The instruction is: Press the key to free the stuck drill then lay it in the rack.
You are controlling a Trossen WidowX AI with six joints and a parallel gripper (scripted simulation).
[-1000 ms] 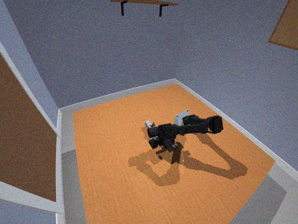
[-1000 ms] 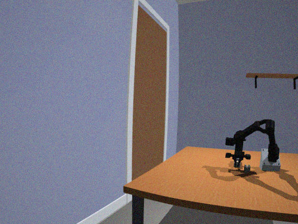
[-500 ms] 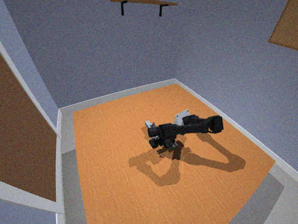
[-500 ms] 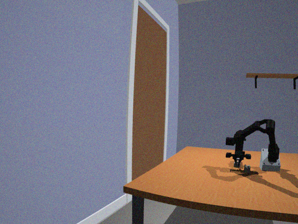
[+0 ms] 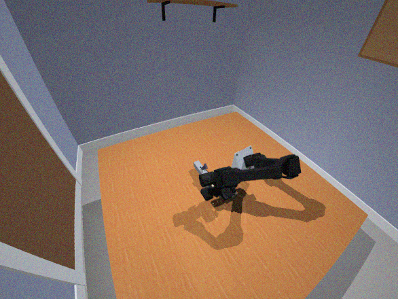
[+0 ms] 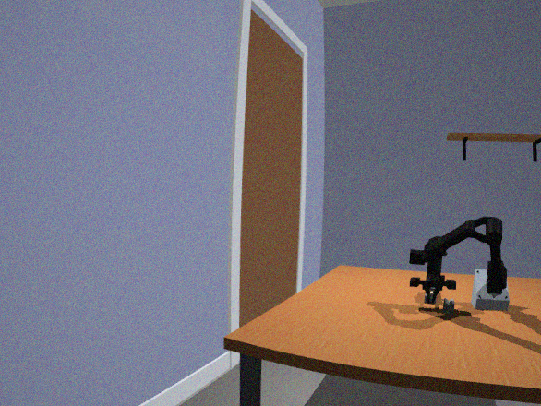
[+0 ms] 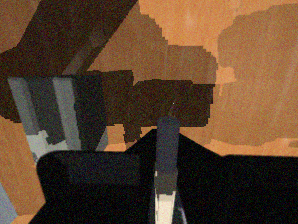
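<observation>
I am seeing the gripper (image 6: 431, 298) clamping the thin drill (image 7: 167, 150) just above the surface (image 6: 351, 318), beside the small grey rack (image 6: 448, 304). I am judging the pull-out step underway; next I need to lift it over and lay it down.

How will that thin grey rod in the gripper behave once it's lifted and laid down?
The drill looks like a straight, slim cylinder, so it is probably stiff and light. Being round, it may roll if laid flat outside the rack. Pinched between the gripper's closed fingers, it could pivot or slip.
</observation>
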